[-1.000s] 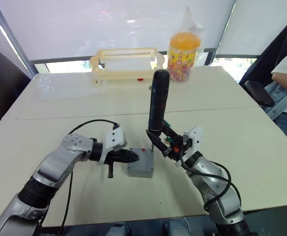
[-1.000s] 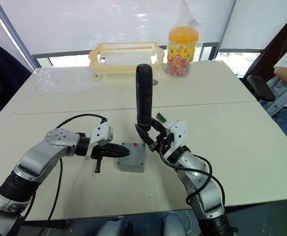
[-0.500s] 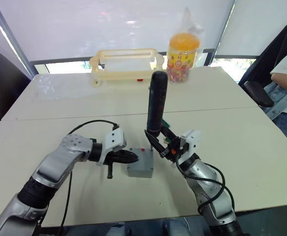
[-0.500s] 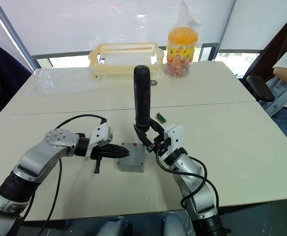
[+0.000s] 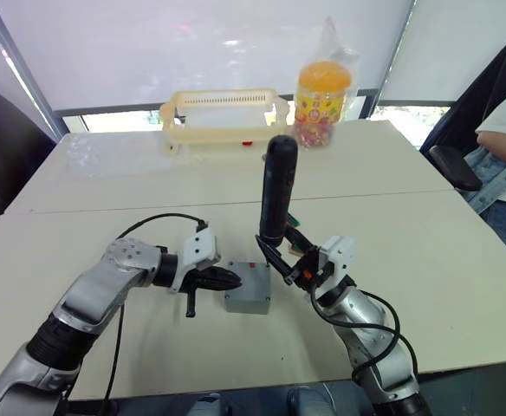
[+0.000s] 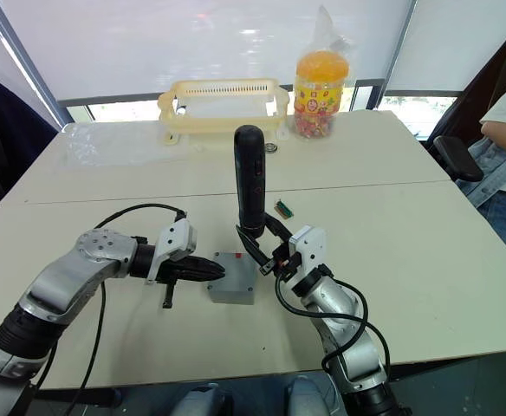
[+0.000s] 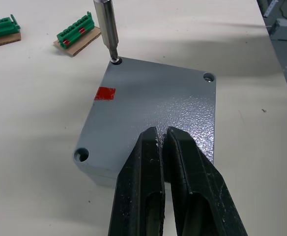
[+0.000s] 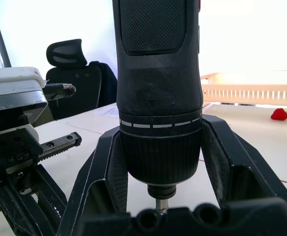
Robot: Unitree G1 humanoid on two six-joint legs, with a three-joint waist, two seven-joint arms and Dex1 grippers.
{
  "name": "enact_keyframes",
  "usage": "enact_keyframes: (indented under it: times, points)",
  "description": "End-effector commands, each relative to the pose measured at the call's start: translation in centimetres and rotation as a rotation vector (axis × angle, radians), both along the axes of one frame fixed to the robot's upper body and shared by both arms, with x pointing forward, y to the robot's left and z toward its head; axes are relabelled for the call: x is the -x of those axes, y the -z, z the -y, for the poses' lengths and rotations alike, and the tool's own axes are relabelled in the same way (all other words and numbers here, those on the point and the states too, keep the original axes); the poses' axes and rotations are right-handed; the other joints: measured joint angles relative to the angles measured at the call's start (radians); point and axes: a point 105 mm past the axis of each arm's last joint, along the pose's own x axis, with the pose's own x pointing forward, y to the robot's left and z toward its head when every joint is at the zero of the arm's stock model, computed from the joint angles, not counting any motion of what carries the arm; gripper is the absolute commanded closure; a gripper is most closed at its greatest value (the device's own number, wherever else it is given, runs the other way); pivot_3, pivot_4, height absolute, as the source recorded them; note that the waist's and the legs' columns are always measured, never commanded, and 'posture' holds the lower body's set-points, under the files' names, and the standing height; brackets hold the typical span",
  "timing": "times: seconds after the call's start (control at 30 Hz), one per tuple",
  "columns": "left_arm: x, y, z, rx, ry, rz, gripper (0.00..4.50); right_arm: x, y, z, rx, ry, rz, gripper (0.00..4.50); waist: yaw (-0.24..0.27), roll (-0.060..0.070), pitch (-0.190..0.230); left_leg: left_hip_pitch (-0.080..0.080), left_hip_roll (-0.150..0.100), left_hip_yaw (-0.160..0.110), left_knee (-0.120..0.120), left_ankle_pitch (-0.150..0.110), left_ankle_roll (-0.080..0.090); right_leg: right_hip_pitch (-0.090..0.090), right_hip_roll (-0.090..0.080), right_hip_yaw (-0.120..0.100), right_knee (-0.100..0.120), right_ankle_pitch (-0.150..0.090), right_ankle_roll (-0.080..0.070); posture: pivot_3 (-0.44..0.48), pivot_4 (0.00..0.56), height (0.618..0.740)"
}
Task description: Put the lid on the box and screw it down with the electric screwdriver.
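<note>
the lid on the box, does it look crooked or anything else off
Nothing stands out. The lid lies flat and square on the box, edges lined up. The electric screwdriver, held by the right gripper, has its bit in one corner hole. The left gripper presses shut fingers on the lid.

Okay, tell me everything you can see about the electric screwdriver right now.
The electric screwdriver is a black, pen-style cylinder with a textured grip and a ring of white dashes above its chuck. It stands nearly upright, clamped low on its body in the right gripper. Its thin metal bit rests in a corner screw hole of the grey lid, near the red mark.
</note>
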Motion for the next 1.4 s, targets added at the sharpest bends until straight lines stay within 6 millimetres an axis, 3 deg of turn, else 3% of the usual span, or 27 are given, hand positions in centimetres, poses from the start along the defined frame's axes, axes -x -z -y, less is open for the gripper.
enact_keyframes:
  times: [0.03,0.8,1.4]
  points:
    - [0.2,0.8,-0.4,-0.03,-0.01,-0.022,4.24,-0.3,2.8,0.3,0.07,0.008,-0.11,2.78,0.0,0.0,-0.002,0.0,0.0,0.0,0.0,0.0,0.0,0.0,0.0,0.0,0.0,0.0,0.0,0.0,0.15,0.74]
    - [0.1,0.9,-0.1,-0.027,-0.015,-0.017,4.24,-0.3,5.1,0.2,0.11,-0.017,-0.234,2.78,0.001,-0.001,-0.011,0.003,0.0,-0.001,0.0,0.0,0.0,0.003,0.0,-0.001,-0.001,-0.002,-0.002,0.0,0.15,0.74]
    - [0.1,0.9,0.0,-0.023,-0.02,-0.013,4.24,-0.8,5.4,0.8,0.133,0.011,-0.221,2.78,0.002,-0.002,-0.014,0.003,0.001,-0.002,0.0,0.0,0.0,0.005,0.0,-0.001,-0.002,-0.002,-0.002,0.0,0.15,0.74]
